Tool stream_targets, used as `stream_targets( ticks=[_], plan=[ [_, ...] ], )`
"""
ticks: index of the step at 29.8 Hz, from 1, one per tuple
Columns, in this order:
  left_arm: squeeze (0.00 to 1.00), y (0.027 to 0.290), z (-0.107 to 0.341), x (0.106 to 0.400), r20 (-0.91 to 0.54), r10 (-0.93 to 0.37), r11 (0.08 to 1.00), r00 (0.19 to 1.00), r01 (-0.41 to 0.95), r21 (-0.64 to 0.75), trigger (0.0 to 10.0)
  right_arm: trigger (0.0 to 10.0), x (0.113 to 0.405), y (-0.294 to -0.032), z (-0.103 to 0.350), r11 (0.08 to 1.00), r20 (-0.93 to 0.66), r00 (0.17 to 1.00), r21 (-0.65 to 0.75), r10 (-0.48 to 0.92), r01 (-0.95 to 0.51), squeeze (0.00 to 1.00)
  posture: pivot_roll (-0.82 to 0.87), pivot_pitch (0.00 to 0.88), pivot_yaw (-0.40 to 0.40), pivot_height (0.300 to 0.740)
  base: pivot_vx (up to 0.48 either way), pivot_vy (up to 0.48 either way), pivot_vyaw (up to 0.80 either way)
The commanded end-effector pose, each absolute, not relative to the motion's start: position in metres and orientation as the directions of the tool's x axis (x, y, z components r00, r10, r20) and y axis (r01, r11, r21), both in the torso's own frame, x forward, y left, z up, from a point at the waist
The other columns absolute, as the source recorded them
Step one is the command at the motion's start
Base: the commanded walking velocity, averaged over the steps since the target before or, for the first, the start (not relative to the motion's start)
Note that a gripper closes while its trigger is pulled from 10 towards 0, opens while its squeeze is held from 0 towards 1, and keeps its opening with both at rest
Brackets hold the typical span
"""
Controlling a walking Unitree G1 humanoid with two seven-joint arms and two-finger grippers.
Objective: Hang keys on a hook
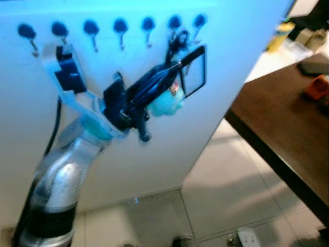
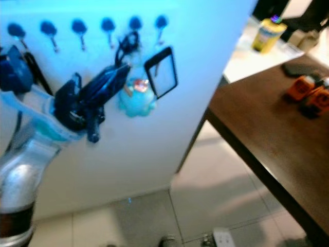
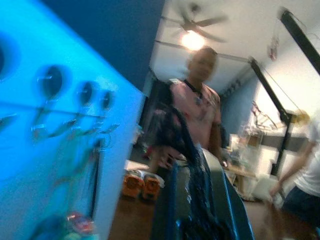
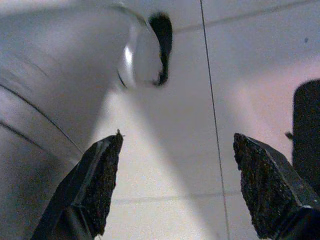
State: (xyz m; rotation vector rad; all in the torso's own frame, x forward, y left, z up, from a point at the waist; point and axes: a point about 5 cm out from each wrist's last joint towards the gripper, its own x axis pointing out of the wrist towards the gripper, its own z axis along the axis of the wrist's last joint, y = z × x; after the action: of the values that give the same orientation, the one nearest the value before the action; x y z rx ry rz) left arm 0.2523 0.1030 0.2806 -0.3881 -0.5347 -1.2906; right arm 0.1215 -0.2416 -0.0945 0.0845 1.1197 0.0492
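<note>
Nearest the head camera, the silver left arm (image 1: 59,180) is seen rising from the lower left of the frame toward the white panel (image 1: 226,62). The left gripper (image 1: 175,67) is raised at centre frame, its black fingers reaching up and right to just under the row of hooks (image 1: 121,28) along the upper edge. Whether the fingers are clamped or parted cannot be told; blur and the bunch hide the tips. The keys (image 1: 177,41) are found at the upper centre, a dark tangle of cord close to or on the sixth hook (image 1: 175,23) from the left; whether the loop is already seated cannot be told. Below hang a teal plush charm (image 1: 164,103) and a black-framed clear card holder (image 1: 194,72), both just beside the fingers. In the left wrist view the hooks (image 3: 50,82) are seen edge-on at the left of the frame, a dark loop of the bunch (image 3: 172,130) ahead of the gripper, and a person (image 3: 200,110) behind. The right gripper (image 4: 175,185) is pointed at the floor tiles (image 4: 170,125), pads wide apart, nothing between them; that arm is idle. A dark table (image 1: 288,128) is at the right of the frame. Handling judgement: the bunch is taken as light, loose and swingy, with soft plush and a stiff, slippery holder; the metal ring is judged the best hold, since only it fits over a hook.
</note>
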Motion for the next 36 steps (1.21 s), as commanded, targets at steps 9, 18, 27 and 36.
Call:
stream_targets(
  ticks=[9, 18, 27, 36],
  plan=[
    [0.0, 0.103, 0.262, 0.235, 0.528, -0.837, 0.143, 0.144, 0.989, -0.044, 10.0, 10.0, 0.113, -0.246, -0.096, 0.997, -0.911, 0.405, 0.08, 0.074, -0.002, 0.0, -0.05, 0.116, 0.045, 0.74, 0.0, 0.0, 0.0],
    [0.0, 0.1, 0.256, 0.257, 0.593, -0.717, 0.287, 0.368, 0.93, -0.231, 10.0, 10.0, 0.113, -0.245, -0.097, 0.997, -0.913, 0.402, 0.074, 0.072, -0.009, 0.0, -0.05, 0.12, 0.047, 0.74, 0.0, 0.0, 0.0],
    [0.0, 0.106, 0.259, 0.262, 0.686, -0.566, 0.247, 0.457, 0.888, -0.389, 10.0, 10.0, 0.113, -0.247, -0.096, 0.998, -0.913, 0.402, 0.066, 0.064, -0.008, 0.0, -0.05, 0.121, 0.047, 0.74, 0.0, 0.0, 0.0],
    [0.0, 0.11, 0.265, 0.261, 0.768, -0.419, 0.15, 0.485, 0.871, -0.469, 10.0, 10.0, 0.115, -0.247, -0.096, 0.998, -0.912, 0.405, 0.062, 0.062, -0.014, 0.0, -0.05, 0.12, 0.045, 0.74, 0.0, 0.0, 0.0]
  ],
)
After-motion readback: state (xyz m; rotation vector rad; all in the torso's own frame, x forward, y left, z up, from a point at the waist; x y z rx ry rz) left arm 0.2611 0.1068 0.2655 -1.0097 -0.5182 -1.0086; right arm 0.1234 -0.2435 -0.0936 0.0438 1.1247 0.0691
